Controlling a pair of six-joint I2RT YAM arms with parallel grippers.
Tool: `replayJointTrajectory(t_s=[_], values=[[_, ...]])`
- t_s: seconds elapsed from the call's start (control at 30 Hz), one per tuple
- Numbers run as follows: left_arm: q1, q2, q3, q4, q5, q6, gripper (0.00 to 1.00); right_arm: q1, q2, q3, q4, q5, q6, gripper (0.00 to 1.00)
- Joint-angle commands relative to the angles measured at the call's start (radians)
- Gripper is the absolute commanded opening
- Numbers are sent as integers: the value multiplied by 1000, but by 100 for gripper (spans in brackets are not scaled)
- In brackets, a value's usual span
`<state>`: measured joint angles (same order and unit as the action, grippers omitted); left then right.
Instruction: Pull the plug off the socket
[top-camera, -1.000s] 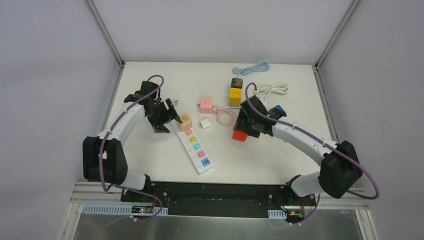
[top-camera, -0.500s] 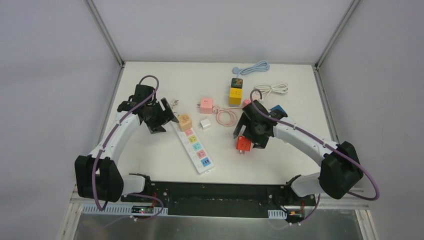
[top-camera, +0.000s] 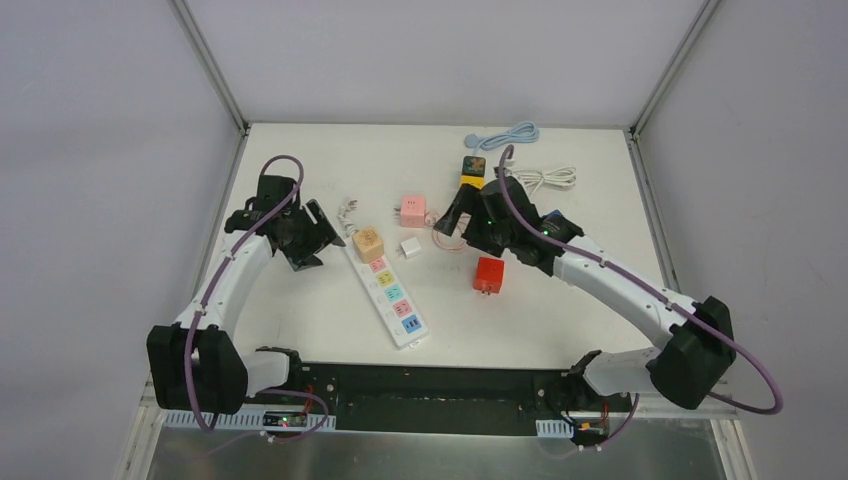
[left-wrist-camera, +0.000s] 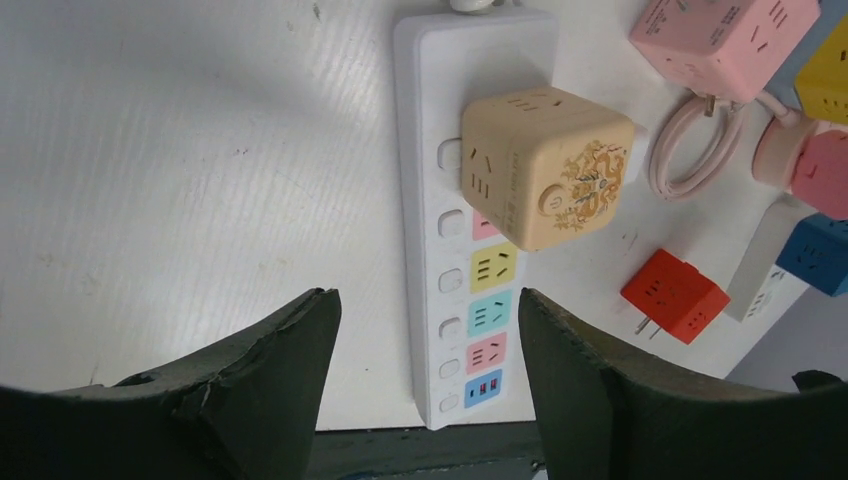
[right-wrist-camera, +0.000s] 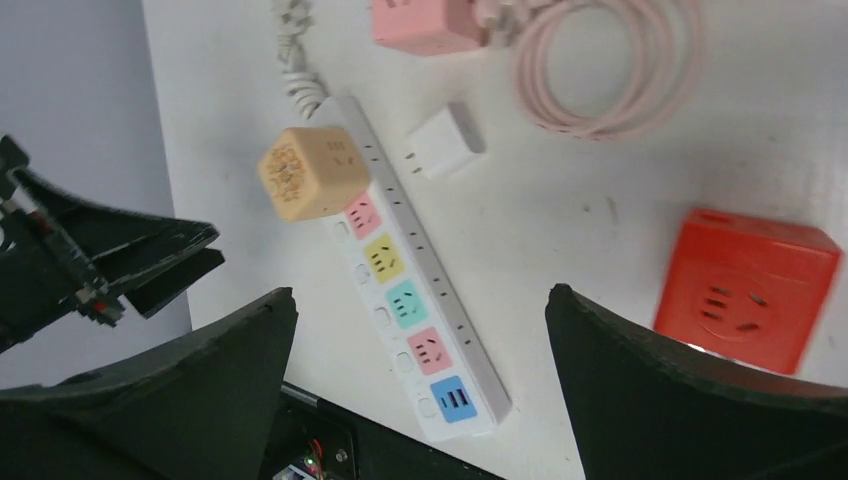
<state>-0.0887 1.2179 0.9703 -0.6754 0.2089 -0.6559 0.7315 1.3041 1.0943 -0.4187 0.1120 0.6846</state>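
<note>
moved: right gripper (top-camera: 452, 208) has let go of the red cube plug (top-camera: 489, 275) and shifted to the upper centre of the top view. left gripper (top-camera: 320, 222) has drawn back leftward, away from the strip.

right gripper (right-wrist-camera: 420, 295): fingers spread wide, nothing between them. it hangs above the table (top-camera: 300, 320), with the red cube plug (right-wrist-camera: 745, 290) at the right edge of its wrist view.

left gripper (left-wrist-camera: 425, 300): fingers spread wide, empty. it sits left of centre in the top view, just beside the strip's upper end.

power strip (top-camera: 392, 295): white, lying diagonally at centre, with coloured sockets along it.

beige cube plug (top-camera: 368, 244): seated on the strip's upper end socket. it appears in the upper middle of the left wrist view (left-wrist-camera: 545, 170).

red cube plug: lying loose on the table right of centre, apart from the strip, prongs showing in the left wrist view (left-wrist-camera: 675, 295).

white charger (top-camera: 409, 248): loose, just right of the beige cube.

pink cube (top-camera: 413, 210): above the charger, with a pink cable coil (right-wrist-camera: 610, 70) beside it.

blue cable (top-camera: 503, 137) and white cable (top-camera: 545, 178): at upper right.
</note>
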Motion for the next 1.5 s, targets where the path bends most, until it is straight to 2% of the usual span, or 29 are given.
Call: replayJointTrajectory(t_s=[0.0,0.07,0.13,0.4,0.5,0.63,0.77,0.97,1.23,1.47], values=[[103,11,-66,79,183,-81,68,83,120,92,218,-68,-85,97],[153,60,-90,119,290,-104,66,130,203,168,214,-54,-125,96],[164,109,-87,109,323,-94,65,171,278,241,215,-42,-172,96],[165,212,-59,114,271,-77,60,245,535,485,149,1,-346,97],[165,256,-61,164,243,-94,60,278,601,529,143,61,-408,96],[162,347,-33,196,252,-108,59,296,670,573,167,83,-516,96],[157,384,-33,258,251,-146,57,297,744,637,142,67,-543,96],[158,442,-24,268,265,-175,55,297,834,726,87,46,-565,76],[138,448,-41,260,236,-178,50,296,849,730,94,42,-535,55],[70,454,-56,246,196,-173,47,291,809,728,103,24,-501,8]])
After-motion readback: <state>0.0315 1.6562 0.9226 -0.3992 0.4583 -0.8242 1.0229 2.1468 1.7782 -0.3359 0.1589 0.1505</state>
